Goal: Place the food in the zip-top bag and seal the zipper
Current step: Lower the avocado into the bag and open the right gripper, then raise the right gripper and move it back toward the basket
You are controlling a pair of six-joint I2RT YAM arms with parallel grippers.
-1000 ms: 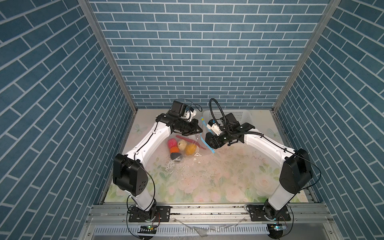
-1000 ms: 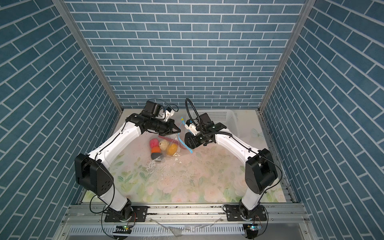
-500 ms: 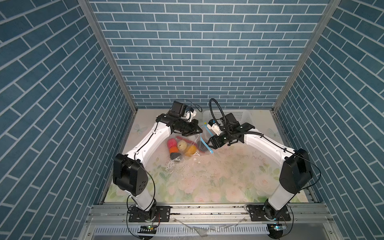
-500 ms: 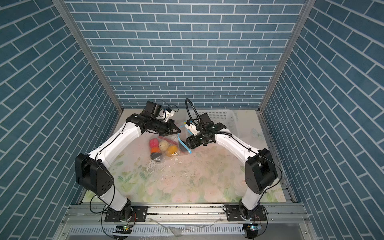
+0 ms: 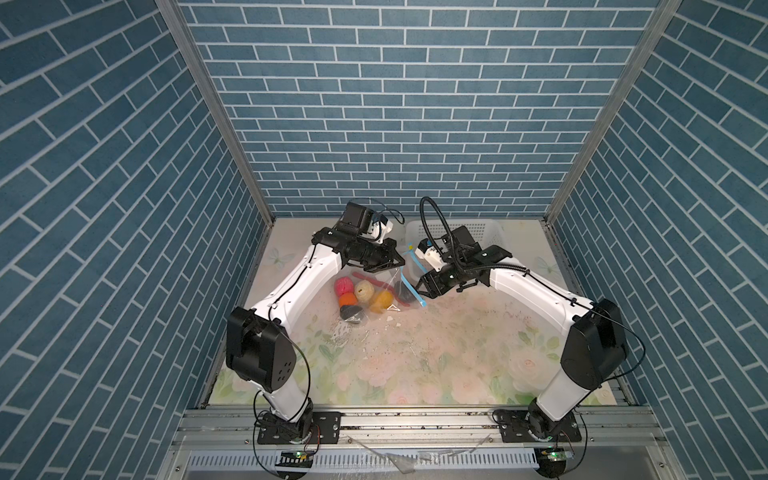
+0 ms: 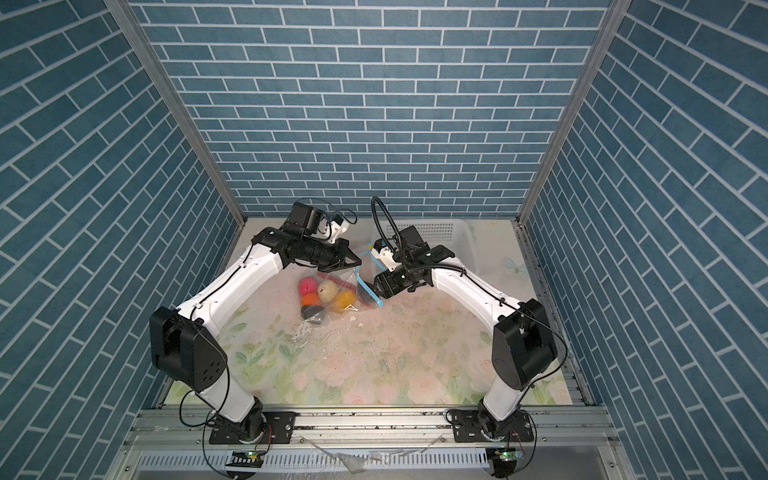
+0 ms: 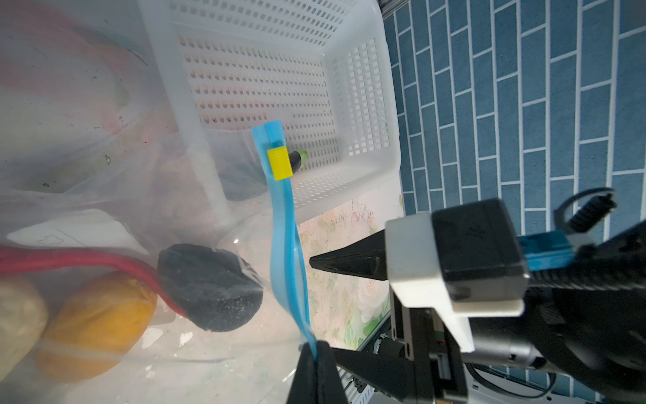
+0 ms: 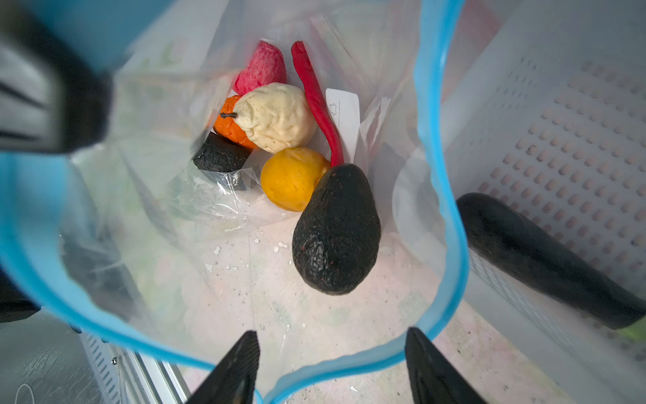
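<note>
The zip-top bag lies mouth-open between both arms. My left gripper is shut on the left side of the zipper rim, between its ends, and the yellow tab sits near one end. My right gripper stands open at the bag's mouth, with the blue rim dipping between its fingers and nothing held. In the bag lie food pieces: a pink ball, a cream lump, an orange ball, a yellow-orange fruit, a red chilli and black lumps. The aubergine lies in the basket.
A white perforated basket stands at the back right, touching the bag, also seen in the left wrist view. White crumbs dot the floral mat in front of the bag. Blue brick walls close in three sides.
The right gripper has shifted slightly at the bag's mouth and the blue rim has moved a little with it. The left gripper keeps its hold in the same place.
</note>
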